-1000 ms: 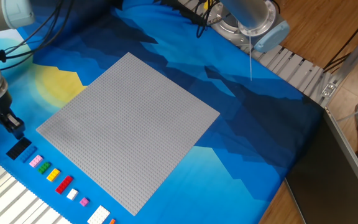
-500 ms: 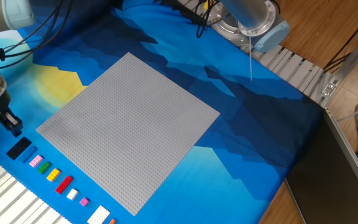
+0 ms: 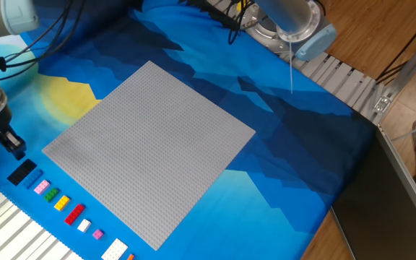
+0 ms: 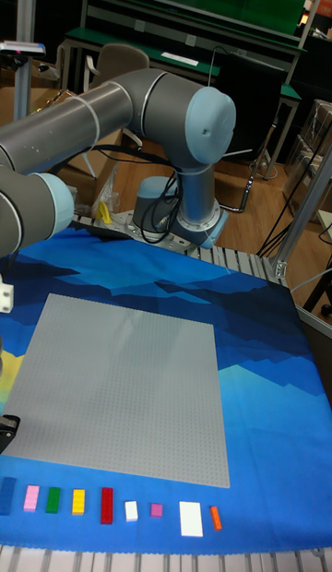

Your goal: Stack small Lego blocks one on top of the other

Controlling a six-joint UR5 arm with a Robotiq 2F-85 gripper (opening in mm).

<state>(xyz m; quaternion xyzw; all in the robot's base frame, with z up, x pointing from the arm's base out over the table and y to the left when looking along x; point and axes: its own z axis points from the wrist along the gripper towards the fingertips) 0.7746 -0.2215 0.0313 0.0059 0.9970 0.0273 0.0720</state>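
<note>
Hovering: the gripper (image 3: 14,146) hangs over the blue cloth (image 3: 295,137) at the table's left edge, just above the row of bricks.
Fingers: dark and close together; whether anything sits between them cannot be told.
Nearest brick: the black block (image 3: 22,172) lies flat just below the fingertips, apart from them.
Row: past it come the blue block, pink block (image 3: 40,185), green block (image 3: 50,195), yellow block (image 3: 61,203), red block (image 3: 74,213), small white block (image 3: 84,225), purple block (image 3: 97,234), larger white block (image 3: 114,250) and orange block (image 4: 215,518), side by side, none stacked.
Baseplate: the grey baseplate (image 3: 150,148) lies beside the row, bare.
</note>
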